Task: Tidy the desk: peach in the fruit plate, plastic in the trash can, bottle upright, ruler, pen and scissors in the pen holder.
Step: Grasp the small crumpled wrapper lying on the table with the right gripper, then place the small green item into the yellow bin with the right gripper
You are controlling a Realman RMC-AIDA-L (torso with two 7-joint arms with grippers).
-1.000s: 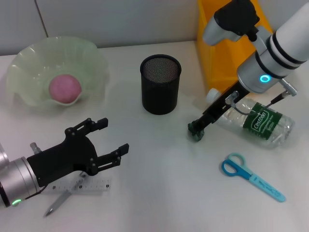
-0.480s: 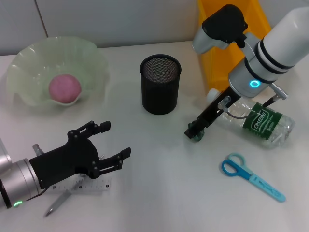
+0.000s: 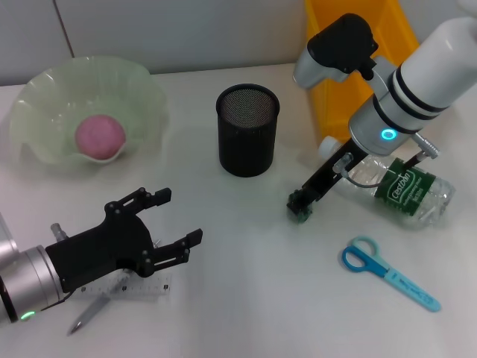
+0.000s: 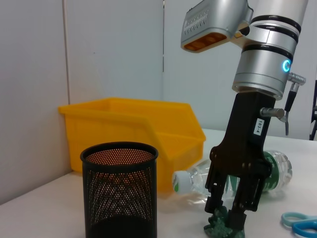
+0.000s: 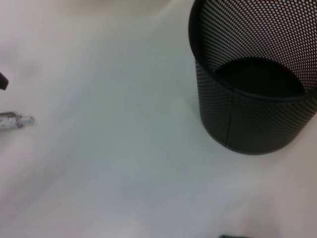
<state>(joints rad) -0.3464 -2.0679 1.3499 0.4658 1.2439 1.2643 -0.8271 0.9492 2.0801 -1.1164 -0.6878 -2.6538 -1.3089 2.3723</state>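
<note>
My right gripper (image 3: pixel 301 206) points down at the white desk (image 3: pixel 253 298), its dark fingers still mostly open at a small crumpled green piece of plastic (image 4: pixel 223 227) that touches the desk surface. It sits between the black mesh pen holder (image 3: pixel 247 129) and the clear plastic bottle with a green label (image 3: pixel 395 186), which lies on its side just behind that arm, white cap toward the yellow plastic bin (image 3: pixel 350 67).

My left gripper (image 3: pixel 168 224) hovers low over the near left part of the desk, black fingers spread wide and holding nothing. Beneath my left wrist lie a clear ruler (image 3: pixel 138 285) and a silver pen (image 3: pixel 88 313), the pen crossing under the ruler's near end.

The pink peach (image 3: pixel 100 137) rests in the pale green, wavy-edged fruit plate (image 3: pixel 45 97) at the far left. The blue-handled scissors (image 3: pixel 387 280) lie flat on the desk near my right side, in front of the bottle and apart from it.

In the left wrist view, the pen holder stands upright in the foreground with the yellow bin behind it. The right wrist view shows the pen holder's open rim from above and the pen's tip at the edge.
</note>
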